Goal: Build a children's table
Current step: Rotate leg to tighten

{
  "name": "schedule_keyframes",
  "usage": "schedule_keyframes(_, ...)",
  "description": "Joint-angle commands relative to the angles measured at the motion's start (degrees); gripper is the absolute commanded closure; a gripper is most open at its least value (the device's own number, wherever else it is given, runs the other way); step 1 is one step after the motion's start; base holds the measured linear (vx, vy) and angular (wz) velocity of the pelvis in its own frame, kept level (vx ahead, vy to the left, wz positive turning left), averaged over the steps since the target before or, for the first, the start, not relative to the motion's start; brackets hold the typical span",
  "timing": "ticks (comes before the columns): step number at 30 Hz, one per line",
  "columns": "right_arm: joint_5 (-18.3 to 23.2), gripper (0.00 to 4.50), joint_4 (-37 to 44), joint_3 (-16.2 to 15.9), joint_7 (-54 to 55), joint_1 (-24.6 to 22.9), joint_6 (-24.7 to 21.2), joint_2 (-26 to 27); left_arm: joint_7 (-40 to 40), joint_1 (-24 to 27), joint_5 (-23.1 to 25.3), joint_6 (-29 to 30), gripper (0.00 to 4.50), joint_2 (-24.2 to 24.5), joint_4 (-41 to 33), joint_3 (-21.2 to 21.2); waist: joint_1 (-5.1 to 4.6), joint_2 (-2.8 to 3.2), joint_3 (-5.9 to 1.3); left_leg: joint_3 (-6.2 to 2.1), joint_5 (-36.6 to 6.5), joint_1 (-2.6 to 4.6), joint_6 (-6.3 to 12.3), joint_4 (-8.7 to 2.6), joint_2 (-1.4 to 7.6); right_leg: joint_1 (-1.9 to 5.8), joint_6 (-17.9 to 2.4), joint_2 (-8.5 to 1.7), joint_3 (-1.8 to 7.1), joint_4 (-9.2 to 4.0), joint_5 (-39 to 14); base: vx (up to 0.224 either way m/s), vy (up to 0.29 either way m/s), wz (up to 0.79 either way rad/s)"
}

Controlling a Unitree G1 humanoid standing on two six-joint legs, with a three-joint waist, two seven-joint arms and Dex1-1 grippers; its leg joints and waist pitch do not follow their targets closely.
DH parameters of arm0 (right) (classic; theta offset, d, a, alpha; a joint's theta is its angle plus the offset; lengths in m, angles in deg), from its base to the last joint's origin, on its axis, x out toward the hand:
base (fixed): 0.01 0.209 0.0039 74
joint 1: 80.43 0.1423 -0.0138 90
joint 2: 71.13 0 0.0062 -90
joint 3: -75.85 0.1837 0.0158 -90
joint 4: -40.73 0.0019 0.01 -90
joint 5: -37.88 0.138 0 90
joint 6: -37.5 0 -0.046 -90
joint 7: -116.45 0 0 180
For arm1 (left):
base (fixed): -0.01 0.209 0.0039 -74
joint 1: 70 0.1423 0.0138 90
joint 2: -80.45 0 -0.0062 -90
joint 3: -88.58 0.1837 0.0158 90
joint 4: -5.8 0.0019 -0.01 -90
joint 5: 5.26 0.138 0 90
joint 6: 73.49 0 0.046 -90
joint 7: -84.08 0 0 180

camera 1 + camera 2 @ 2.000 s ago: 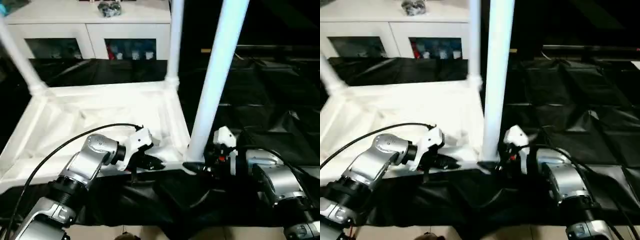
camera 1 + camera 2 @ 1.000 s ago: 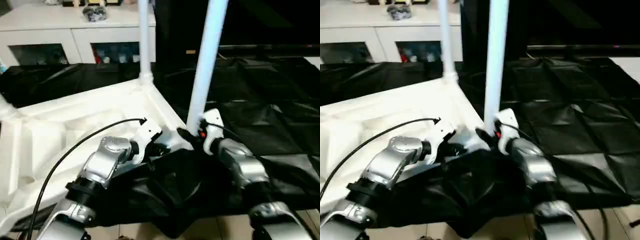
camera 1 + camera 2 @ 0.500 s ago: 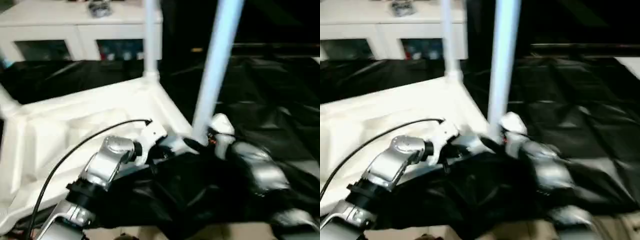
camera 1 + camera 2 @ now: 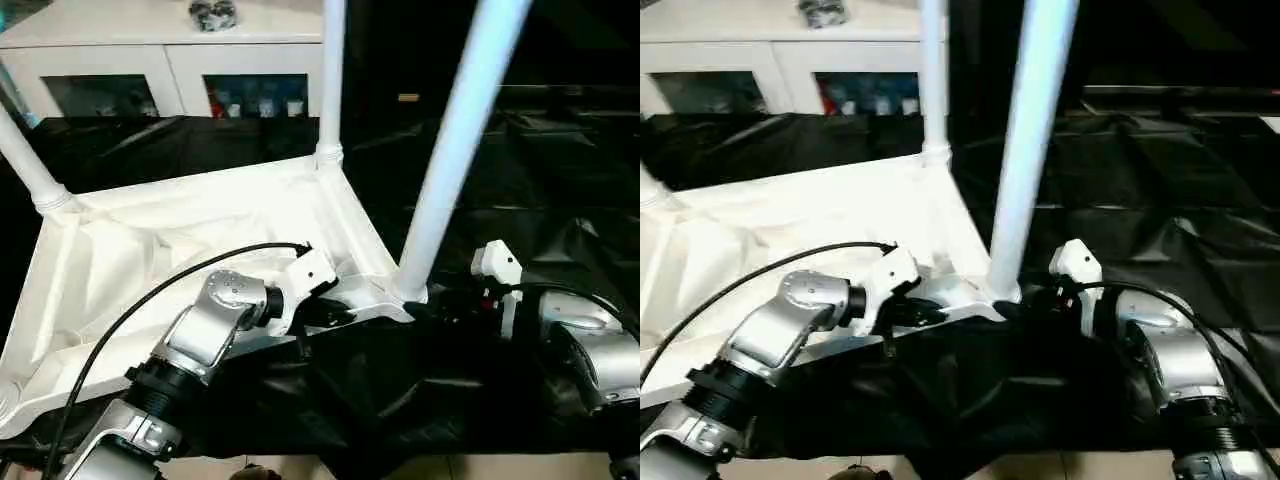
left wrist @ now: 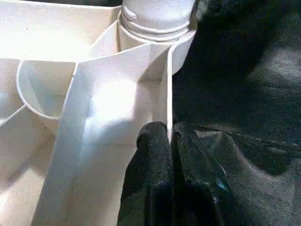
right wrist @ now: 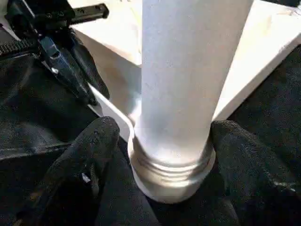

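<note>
Tabletop (image 4: 180,250) lies upside down on black sheet (image 4: 560,180), ribbed underside up, w/ three legs seen standing in corner sockets: near leg (image 4: 455,150) at the corner closest to the robot's right arm, far leg (image 4: 330,80) behind it, left leg (image 4: 25,160) at the far-left corner. Fourth corner, near-left, is cut off at the frame edge, so can't say if its leg is in.

Left end effector (image 5: 170,141) is clenched on the thin rim wall of the tabletop just beside the near socket, one finger each side. Right end effector (image 6: 162,136) straddles the base of the near leg at its ringed collar; fingers (image 6: 91,141) stand either side and are closed on the tube, gripping it.

Risks, as I read it: the collar rings show above the socket, so can't tell if the leg is fully seated. If not, it could lean or pop out when the table is flipped. Pushing sideways w/ the right arm could lever the tall leg and skid the tabletop on the slick sheet, since only the thin rim is pinned. Rim pinch could slip too.

White cabinet (image 4: 170,60) w/ glass doors stands behind; contents and the small dark item on top are too unclear to name.
</note>
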Motion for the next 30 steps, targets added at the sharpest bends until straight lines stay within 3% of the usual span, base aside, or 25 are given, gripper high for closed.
schedule_keyframes(1,-0.5,1.08,1.2,-1.4,0.4,0.7,0.6,1.2,1.0,-0.6,-2.2,-1.9,4.5,-0.5,-2.6,-0.6,-0.3,-1.06,-3.47,-1.35,-14.4,1.61,3.85,-4.0,3.03,2.06,-12.2,-2.76,1.53,-3.89,-16.1,0.0,0.0,0.0)
schedule_keyframes(3,-1.1,1.08,0.5,-1.6,2.0,1.3,1.5,2.2,1.1,-0.6,-2.3,-2.0,4.5,-0.4,-2.6,-0.5,-0.37,-1.29,-3.57,-1.35,-13.5,1.48,3.85,-3.97,2.99,2.11,-12.3,-2.74,1.49,-3.72,-14.8,0.0,0.0,0.0)
schedule_keyframes(8,-4.1,1.08,-4.0,-3.3,4.9,4.1,3.1,3.7,1.2,-0.6,-2.6,-2.1,4.5,-0.2,-2.6,-0.2,-0.37,-1.22,-3.71,-1.27,-11.9,1.49,3.99,-3.75,2.93,2.12,-13.2,-2.78,1.47,-3.36,-12.6,0.0,0.0,0.0)
schedule_keyframes(12,-4.5,1.08,-5.2,-4.4,3.5,4.8,2.1,4.0,1.3,-0.4,-2.5,-2.0,4.5,0.1,-2.9,-0.3,-0.14,-1.12,-3.93,-1.22,-9.6,1.43,5.18,-3.44,2.91,2.35,-13.9,-2.66,1.47,-2.8,-8.8,0.0,0.0,0.0)
schedule_keyframes(13,-4.6,1.08,-5.5,-4.6,3.5,4.9,2.3,4.0,1.4,-0.4,-2.5,-1.9,4.5,0.1,-2.9,-0.3,-0.16,-1.44,-3.9,-1.15,-9.2,1.37,5.54,-3.4,2.86,2.39,-14.1,-2.63,1.45,-2.82,-8.3,0.0,0.0,0.0)
schedule_keyframes(16,-4.5,1.33,-7.5,-4.9,3.5,5.9,1.0,4.4,1.5,-0.4,-2.5,-2.0,4.5,0.4,-2.9,-0.3,-0.12,-1.24,-3.79,-1.18,-9.8,1.42,5.6,-3.4,2.87,2.33,-14.1,-2.72,1.44,-2.89,-9.8,0.0,0.0,0.0)
schedule_keyframes(20,-3.5,1.74,-9.3,-4.4,3.3,7.2,1.3,5.5,1.6,-0.5,-2.6,-1.9,4.5,0.8,-3.0,-0.4,-0.2,-1.11,-3.69,-1.28,-12.0,1.49,4.17,-3.57,2.93,2.22,-13.5,-2.7,1.46,-3.08,-12.8,0.0,0.0,0.0)
schedule_keyframes(27,-3.2,1.88,-9.8,-5.0,3.1,6.9,0.9,6.3,1.0,-0.5,-2.8,-1.4,4.5,0.8,-2.4,-0.8,-0.23,-1.08,-3.72,-1.28,-12.5,1.49,3.62,-3.53,2.86,2.22,-13.5,-2.71,1.52,-3.01,-12.3,0.0,0.0,0.0)
schedule_keyframes(30,-4.0,1.88,-12.5,-4.1,8.0,7.3,-0.1,8.4,-2.0,-1.4,-2.9,-0.4,4.5,-0.5,-0.3,-2.4,-0.47,-1.15,-3.63,-1.27,-13.0,1.4,3.23,-3.56,2.7,2.12,-13.4,-2.69,1.5,-3.12,-13.6,0.0,0.0,0.0)
